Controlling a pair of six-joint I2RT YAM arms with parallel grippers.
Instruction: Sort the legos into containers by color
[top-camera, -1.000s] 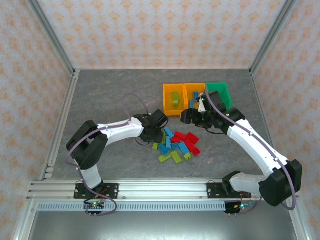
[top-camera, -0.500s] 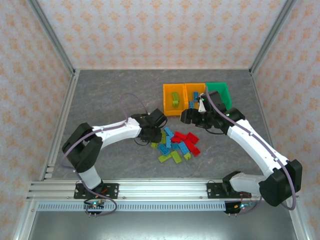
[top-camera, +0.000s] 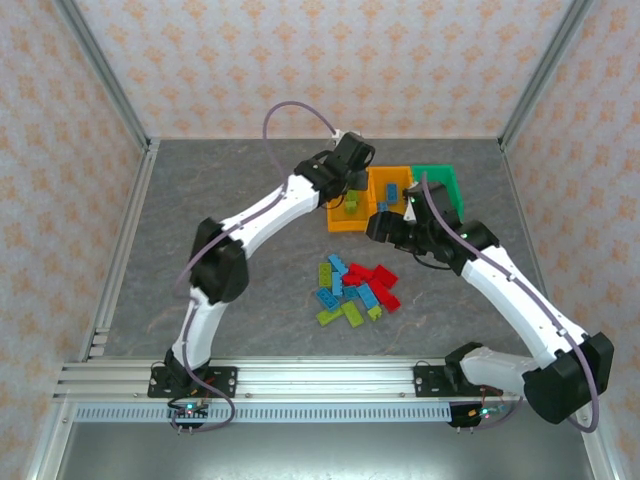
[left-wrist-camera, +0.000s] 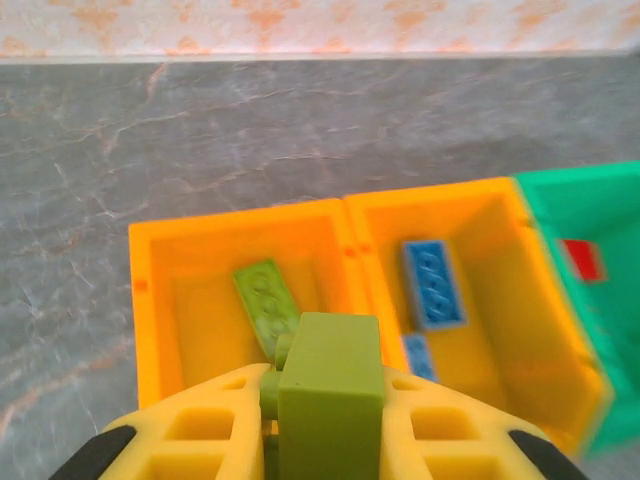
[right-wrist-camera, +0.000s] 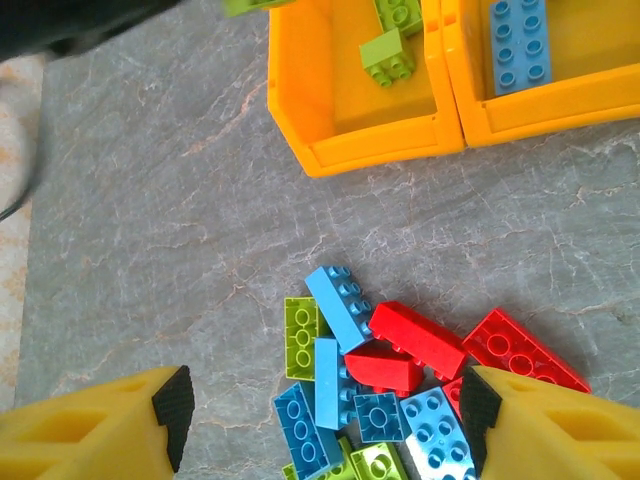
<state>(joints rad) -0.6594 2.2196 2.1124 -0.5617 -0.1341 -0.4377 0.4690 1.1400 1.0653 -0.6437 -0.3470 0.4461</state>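
On the grey marbled table (top-camera: 190, 190), the left orange-yellow plastic bin (left-wrist-camera: 240, 222) holds a lime studded brick (left-wrist-camera: 262, 297) lying diagonally, studs up. The second orange-yellow bin (left-wrist-camera: 480, 205) holds light blue bricks (left-wrist-camera: 433, 283), and the green plastic bin (left-wrist-camera: 600, 195) a red brick (left-wrist-camera: 582, 258). The left gripper (left-wrist-camera: 325, 425) pinches another lime block (left-wrist-camera: 330, 385) above the left bin. The right gripper (right-wrist-camera: 325, 420) gapes empty over loose bricks (right-wrist-camera: 415, 340).

Left orange bin (left-wrist-camera: 145, 300) holds green bricks (left-wrist-camera: 266, 300), middle orange bin (left-wrist-camera: 500, 270) blue bricks (left-wrist-camera: 433, 283), green bin (left-wrist-camera: 580, 200) one red brick (left-wrist-camera: 582, 258); mixed pile (right-wrist-camera: 390, 368) lies nearby.

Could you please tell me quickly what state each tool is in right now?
Left tool: closed on a lime green brick.
Right tool: open, holding nothing.
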